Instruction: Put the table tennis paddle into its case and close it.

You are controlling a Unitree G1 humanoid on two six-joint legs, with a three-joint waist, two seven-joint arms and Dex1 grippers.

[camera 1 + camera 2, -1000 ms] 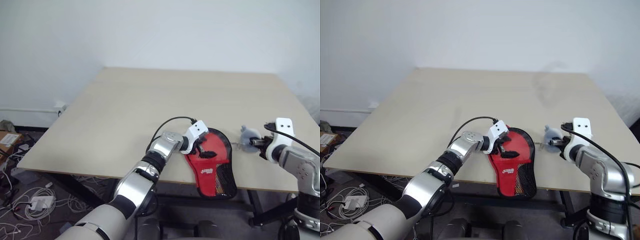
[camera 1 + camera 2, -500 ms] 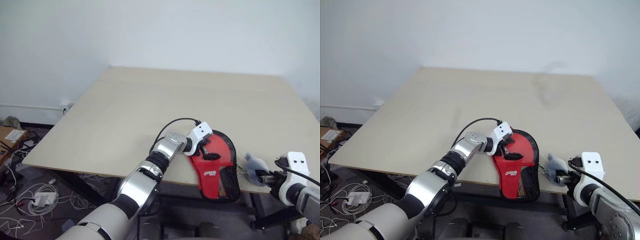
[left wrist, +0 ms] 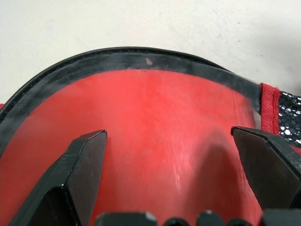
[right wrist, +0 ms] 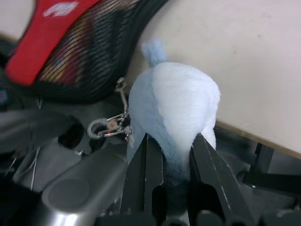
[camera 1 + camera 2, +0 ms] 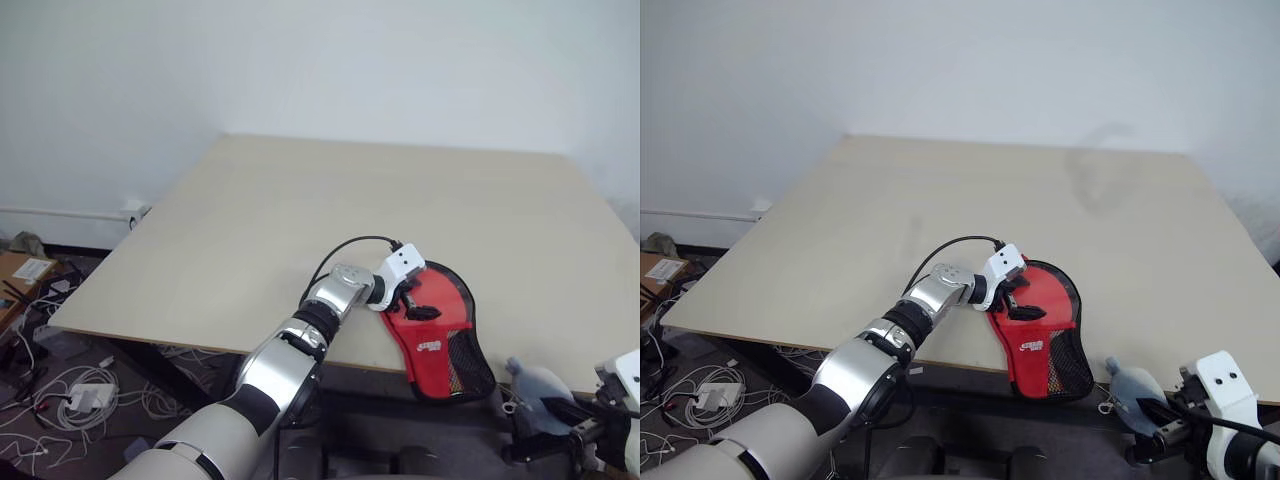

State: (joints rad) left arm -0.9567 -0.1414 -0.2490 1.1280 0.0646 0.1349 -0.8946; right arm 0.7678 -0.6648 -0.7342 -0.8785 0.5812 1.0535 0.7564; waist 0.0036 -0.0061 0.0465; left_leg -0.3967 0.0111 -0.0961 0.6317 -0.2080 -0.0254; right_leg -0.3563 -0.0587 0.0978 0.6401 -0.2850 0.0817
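The case (image 5: 440, 332) lies at the near edge of the worktop (image 5: 300, 220), red side up, its mesh end hanging a little over the edge. The left end effector (image 5: 415, 298) rests on top of it with its fingers spread wide, one to each side across the red fabric, pinning the case rather than gripping it. In the left wrist view the red surface (image 3: 160, 141) runs smooth under a black zip edging, and whether that is the table tennis paddle's face inside or the fabric itself I cannot tell; no wooden handle shows, so the paddle is most likely already inside. The right end effector (image 5: 1155, 413) is down beside the worktop's near corner, closed on a whitish-blue soft pom-pom thing (image 4: 174, 106) that hangs from a small metal chain and clasp (image 4: 109, 128) trailing toward the case. This looks like the closing step: the fluffy piece appears to serve as the zip pull. The next move calls for keeping the case held down while the pull is drawn along the zip track, watching that the case does not slip off the edge.
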